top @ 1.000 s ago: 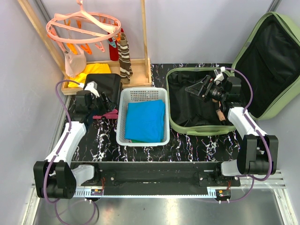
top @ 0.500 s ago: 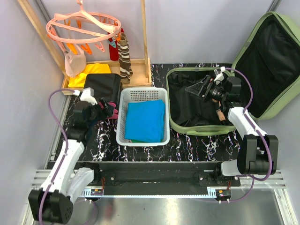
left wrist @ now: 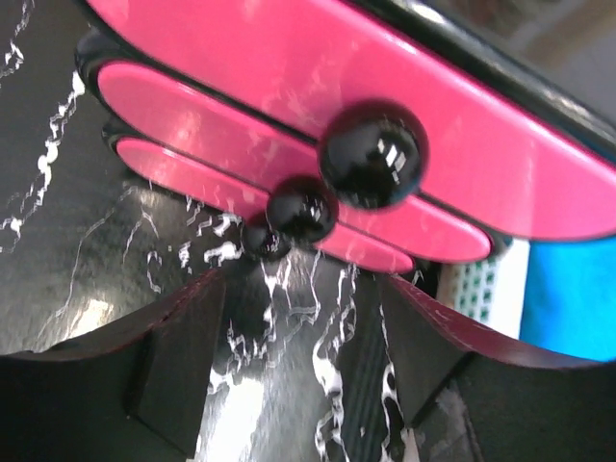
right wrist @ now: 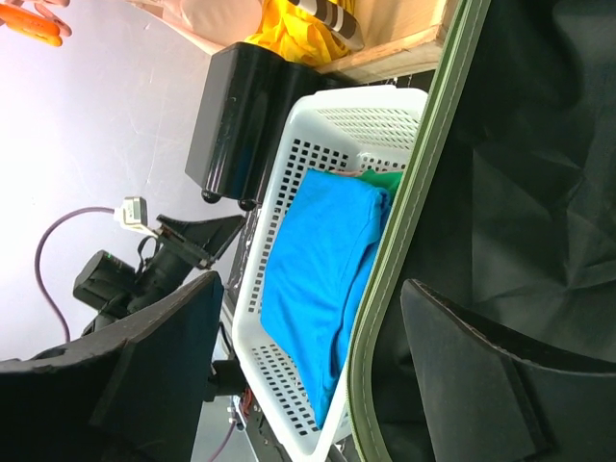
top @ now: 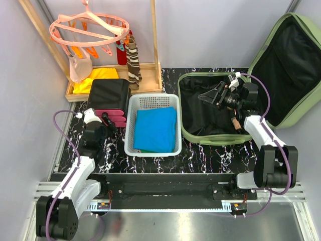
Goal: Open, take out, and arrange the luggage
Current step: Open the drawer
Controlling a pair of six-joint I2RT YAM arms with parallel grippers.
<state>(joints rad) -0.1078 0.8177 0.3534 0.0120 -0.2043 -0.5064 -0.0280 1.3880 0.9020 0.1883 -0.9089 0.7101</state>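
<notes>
Moved: left arm has backed off toward its base since a second ago, so it's no longer up against the black case; right arm looks like it hasn't budged.
Left gripper: jaws spread fairly wide, nothing in them. It sits low over the table, just short of the case's front and not touching it.
Left wrist view: three pink drawers stacked right ahead, each with a shiny black knob. The lowest knob is the nearest to the open fingers.
Right gripper: wide open too, holding nothing. It hangs over the luggage's open base and points left toward the basket.
Luggage: light green, on the right side of the table, unzipped. The base lies flat and the lid leans up against the right wall. Black lining shows in both halves, and can't tell if anything is left down in the base.
Basket: white and perforated, sitting between case and luggage, pretty much touching the luggage's left rim. A folded blue cloth fills it, and the right wrist view shows a bit of green poking out from under that.
Rack: wooden frame at the back left, behind the case, with a round pink hanger up top and a yellow cloth on its floor.
</notes>
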